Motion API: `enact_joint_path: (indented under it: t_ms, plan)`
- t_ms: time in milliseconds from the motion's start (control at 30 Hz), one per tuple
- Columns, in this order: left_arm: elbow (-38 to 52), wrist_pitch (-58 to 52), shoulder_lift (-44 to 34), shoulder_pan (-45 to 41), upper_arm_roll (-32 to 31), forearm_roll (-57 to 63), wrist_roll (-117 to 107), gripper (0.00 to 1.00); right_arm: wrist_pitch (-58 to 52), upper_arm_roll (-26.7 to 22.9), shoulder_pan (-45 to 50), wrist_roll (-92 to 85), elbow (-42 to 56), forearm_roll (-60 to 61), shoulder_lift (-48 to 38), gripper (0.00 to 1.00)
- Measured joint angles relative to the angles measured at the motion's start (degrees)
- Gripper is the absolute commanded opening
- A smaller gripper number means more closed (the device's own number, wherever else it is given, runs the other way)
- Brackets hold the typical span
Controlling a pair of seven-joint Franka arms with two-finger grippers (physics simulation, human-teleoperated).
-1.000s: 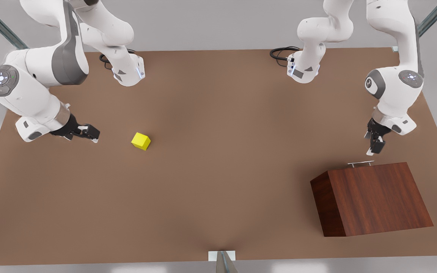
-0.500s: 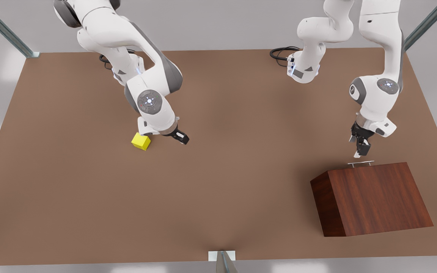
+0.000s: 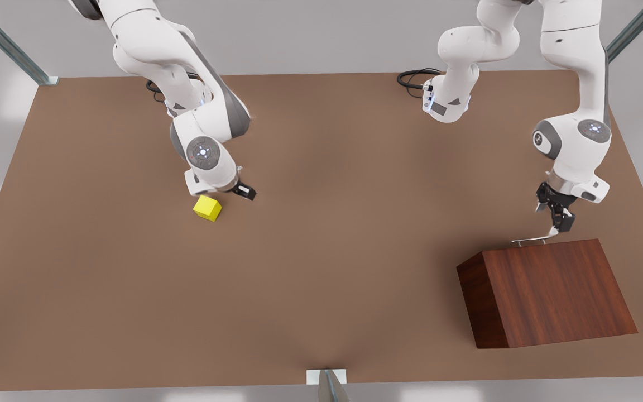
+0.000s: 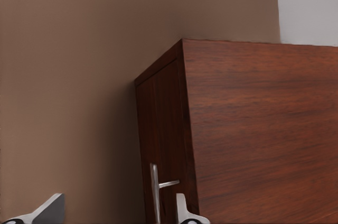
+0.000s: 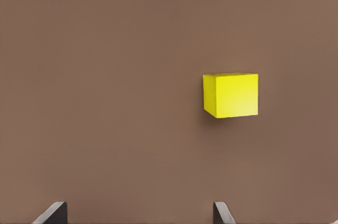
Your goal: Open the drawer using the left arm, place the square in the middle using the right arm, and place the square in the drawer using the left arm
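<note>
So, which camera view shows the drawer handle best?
The left wrist view: the handle stands close, between the open left gripper fingertips. The front view shows it as a thin silver bar at the cabinet edge.

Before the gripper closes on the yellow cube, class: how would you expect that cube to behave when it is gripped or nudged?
The square shows flat faces and crisp edges, so it probably slides rather than rolls. It looks solid, likely stiff between the fingers. It lies off-centre of the open right gripper, so a fingertip may nudge it before a grip. The left gripper, open, is at the drawer's handle.
</note>
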Motion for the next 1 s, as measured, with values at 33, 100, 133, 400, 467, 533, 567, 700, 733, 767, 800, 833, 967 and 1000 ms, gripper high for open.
enact_joint_path:
  t_ms: [33, 100, 133, 400, 467, 533, 567, 700, 733, 767, 800, 833, 967, 1000]
  plan:
    - [0.0, -0.1, 0.0, -1.0, 0.0, 0.0, -1.3, 1.00, 2.1, 0.0, -0.2, 0.0, -2.8, 0.1, -1.0, 1.00]
    - [0.1, 0.2, 0.6, -3.2, 0.0, 0.1, -1.3, 1.00, 5.9, 0.0, -2.7, -3.9, -7.9, 0.4, -2.8, 1.00]
    - [0.2, 0.3, 0.8, -3.3, 0.0, 0.1, -1.3, 1.00, 7.8, -0.1, -5.1, -7.0, -10.1, 0.6, -3.5, 1.00]
    - [0.2, 0.8, 2.8, -1.9, 0.0, 0.3, -1.3, 1.00, 12.9, -0.1, -9.8, -14.7, -10.7, 3.7, 0.8, 1.00]
    - [0.3, 1.0, 3.5, -2.0, 0.0, 0.4, -1.3, 1.00, 13.1, -0.2, -9.5, -15.9, -10.8, 3.7, 1.6, 1.00]
    - [0.3, 1.6, 3.9, -2.1, 0.0, 0.5, -1.3, 1.00, 13.3, -0.2, -11.8, -18.7, -11.0, 3.7, 2.6, 1.00]
    - [0.3, 2.2, 4.3, -2.0, 0.0, 0.5, -1.3, 1.00, 13.8, -0.2, -12.2, -21.7, -11.1, 3.7, 3.1, 1.00]
    - [0.4, 2.4, 4.7, -2.0, 0.0, 0.6, -1.3, 1.00, 16.8, -0.2, -15.5, -27.4, -14.3, 3.7, 2.7, 1.00]
    - [0.5, 2.4, 5.0, -2.0, 0.0, 0.6, -1.2, 1.00, 16.8, -0.2, -15.7, -27.3, -14.5, 3.7, 2.5, 1.00]
    - [0.8, 2.4, 5.0, -2.0, 0.0, 0.6, -1.2, 1.00, 17.0, -0.2, -15.3, -26.8, -14.9, 3.8, 2.6, 1.00]
    - [1.2, 2.4, 5.2, -2.0, 0.0, 0.6, -1.2, 1.00, 17.5, -0.2, -14.8, -26.6, -14.9, 5.4, 3.0, 1.00]
    - [1.6, 2.4, 5.8, -2.0, 0.0, 0.6, -1.2, 1.00, 18.1, -0.2, -14.8, -26.5, -14.9, 6.0, 3.6, 1.00]
    - [2.0, 2.3, 6.2, -2.0, 0.0, 0.6, -1.2, 1.00, 20.9, -0.2, -14.8, -27.5, -14.9, 5.6, 5.7, 1.00]
    - [2.0, 2.3, 6.2, -2.0, 0.0, 0.6, -1.2, 1.00, 21.2, -0.2, -14.4, -27.5, -15.2, 5.6, 5.6, 1.00]
